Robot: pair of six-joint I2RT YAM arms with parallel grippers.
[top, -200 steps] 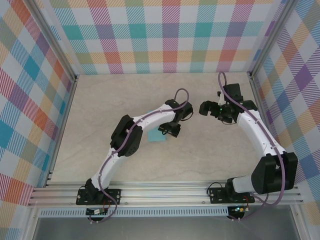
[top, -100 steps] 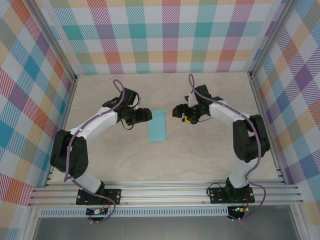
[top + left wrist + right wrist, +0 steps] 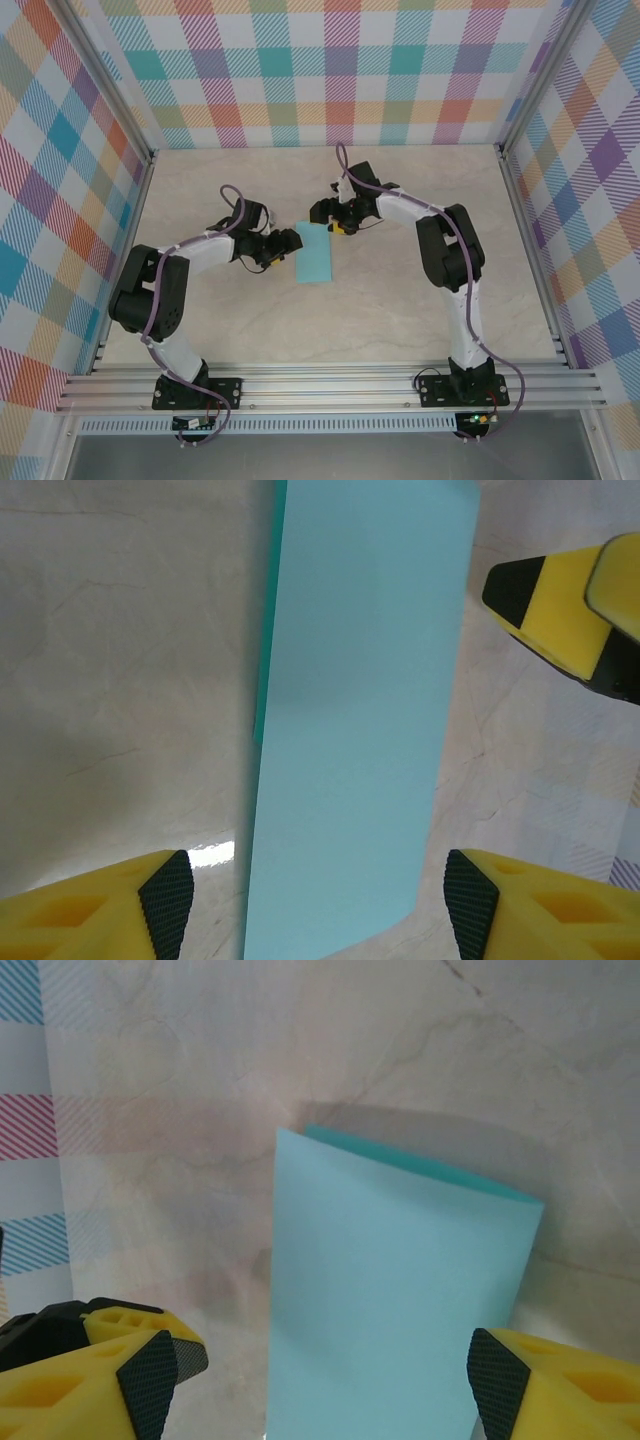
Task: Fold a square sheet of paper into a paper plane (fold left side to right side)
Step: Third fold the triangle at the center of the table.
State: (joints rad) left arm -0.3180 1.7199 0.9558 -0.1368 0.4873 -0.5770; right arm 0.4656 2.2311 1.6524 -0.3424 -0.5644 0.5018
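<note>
Beige marbled surface (image 3: 400,320); pastel plaid walls (image 3: 330,70) on three sides; metal rail (image 3: 330,385) along near edge.

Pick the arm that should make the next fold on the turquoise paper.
Right, probably. The right hand, open, sits at the far short edge of the folded square sheet of paper, where the layers gape slightly. The left hand, also open, is beside the long left edge.

**White arms, black joints, yellow fingers**

Left arm (image 3: 205,247) and right arm (image 3: 462,310): white shells, black joint housings. A purple cable (image 3: 232,192) loops along each. Black base plates (image 3: 197,392) sit at the near rail. Fingers (image 3: 80,920) are yellow with hollow cut-outs and black cross-hatched pads (image 3: 166,900).
</note>
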